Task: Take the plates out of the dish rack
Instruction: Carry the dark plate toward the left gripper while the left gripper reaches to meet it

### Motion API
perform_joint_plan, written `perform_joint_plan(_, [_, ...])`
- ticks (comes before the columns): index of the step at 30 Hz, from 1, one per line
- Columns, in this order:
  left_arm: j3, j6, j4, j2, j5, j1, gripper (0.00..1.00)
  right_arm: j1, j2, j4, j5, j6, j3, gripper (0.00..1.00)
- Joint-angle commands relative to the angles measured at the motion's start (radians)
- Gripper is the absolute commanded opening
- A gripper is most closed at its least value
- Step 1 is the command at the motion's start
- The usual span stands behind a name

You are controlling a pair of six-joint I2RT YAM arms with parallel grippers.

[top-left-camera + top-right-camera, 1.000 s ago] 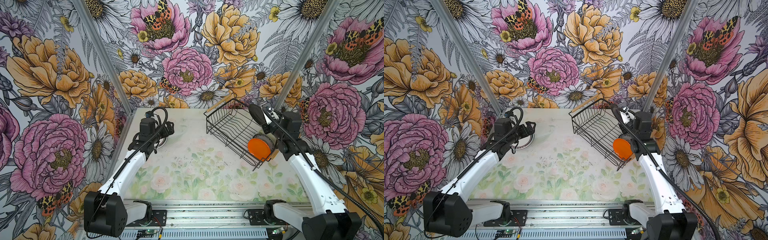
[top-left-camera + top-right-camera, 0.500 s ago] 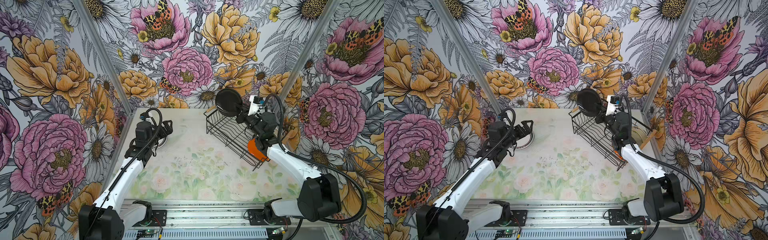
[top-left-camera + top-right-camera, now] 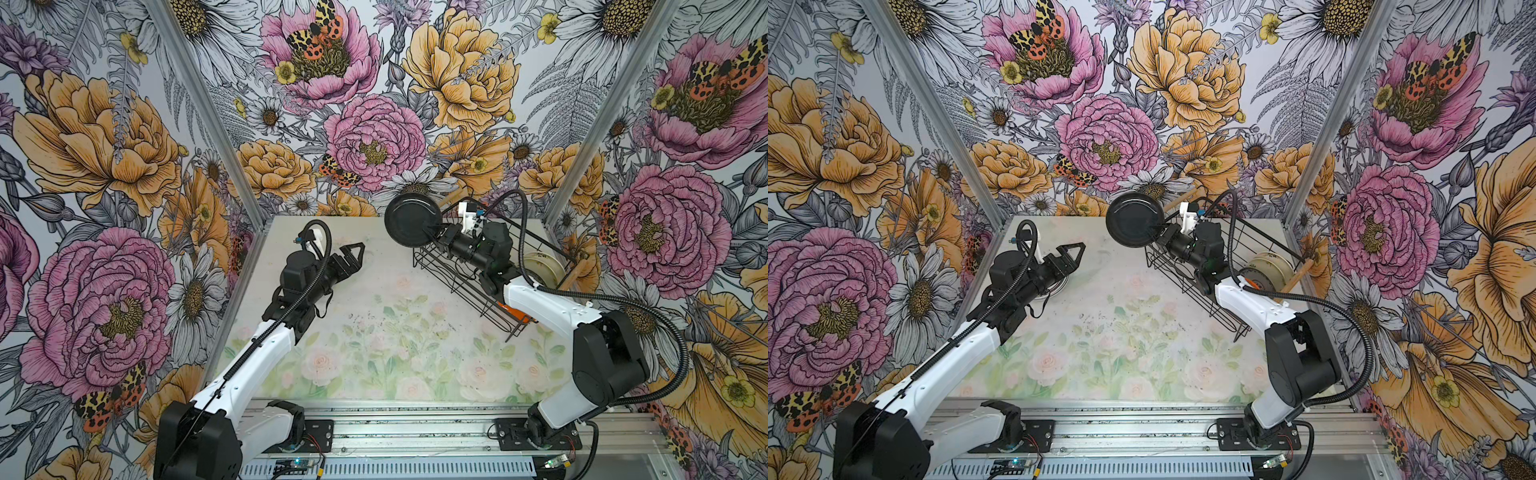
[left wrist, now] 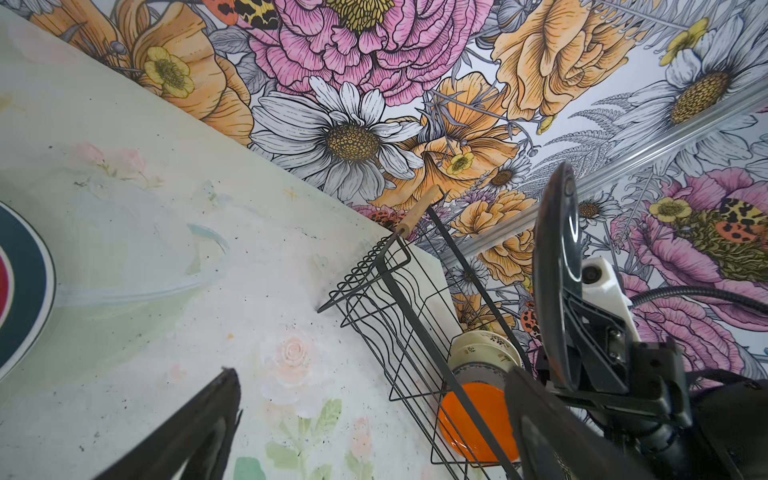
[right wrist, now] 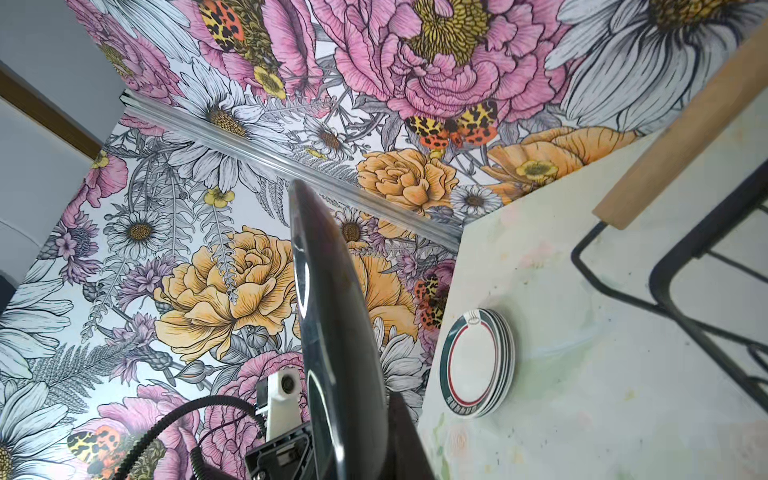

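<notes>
My right gripper (image 3: pixel 437 233) is shut on the rim of a black plate (image 3: pixel 412 220), held in the air over the left end of the dish rack (image 3: pixel 457 286). The right wrist view shows this plate (image 5: pixel 332 332) edge-on between the fingers. My left gripper (image 3: pixel 353 255) hangs open and empty a short way left of the plate, pointing at it. Cream plates (image 3: pixel 540 268) and an orange plate (image 4: pixel 473 419) stand in the rack's right end. A stack of white plates with teal rims (image 5: pixel 473 365) lies on the table under the left arm.
The rack sits at an angle at the back right, its wooden handles (image 4: pixel 417 208) sticking out at both ends. Flowered walls close in the table on three sides. The floral tabletop (image 3: pixel 395 332) runs between the two arms.
My right gripper has carried the black plate to the left, from over the rack's right end to its left end. The left gripper has shifted slightly right toward it.
</notes>
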Motion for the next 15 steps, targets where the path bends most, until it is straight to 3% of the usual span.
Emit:
perform_joint_plan(1, [-0.016,-0.037,0.063,-0.026,0.055,-0.008,0.99,0.028,0.022,0.01,-0.048,0.071,0.022,0.0])
perform_joint_plan(15, [0.005,-0.061,0.148,0.03,0.229,0.035,0.96,0.192,0.083,0.036,0.046,0.037,0.021,0.0])
